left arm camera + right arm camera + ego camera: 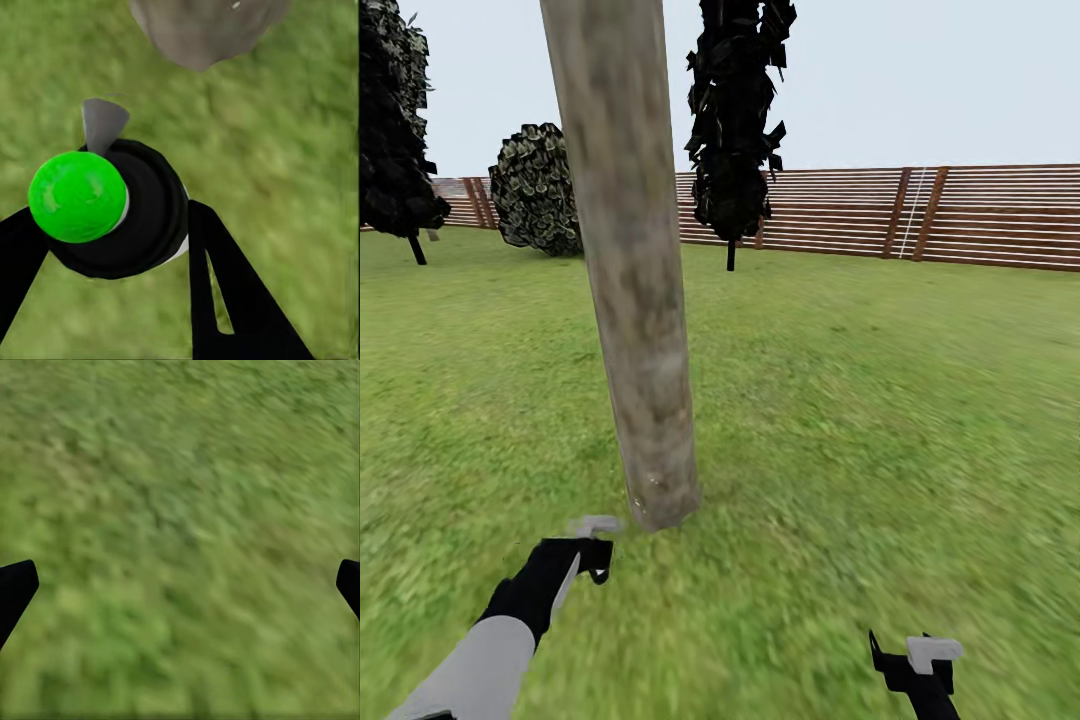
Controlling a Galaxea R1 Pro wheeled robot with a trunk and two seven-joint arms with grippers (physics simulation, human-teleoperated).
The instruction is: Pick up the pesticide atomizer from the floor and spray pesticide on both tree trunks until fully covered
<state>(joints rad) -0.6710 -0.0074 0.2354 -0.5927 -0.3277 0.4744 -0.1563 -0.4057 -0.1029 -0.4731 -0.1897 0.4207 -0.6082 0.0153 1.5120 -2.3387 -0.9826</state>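
A thick grey-brown tree trunk (630, 260) rises from the grass just ahead of me and leans slightly; its canopy is cut off above the picture. The trunk's base (202, 30) also appears in the left wrist view. My left gripper (588, 555) is low and just left of that base. It is shut on the pesticide atomizer (135, 221), a round black body with a bright green cap (76, 196) and a grey nozzle (101, 124) that points towards the trunk. My right gripper (916, 662) hangs open over bare grass (180, 510), well right of the trunk. The second tree is out of view.
The lawn (880, 420) spreads wide to the right and behind the trunk. Two dark narrow conifers (735, 120) (390, 130) and a round bush (535, 190) stand far back. A brown slatted fence (960, 215) closes the garden.
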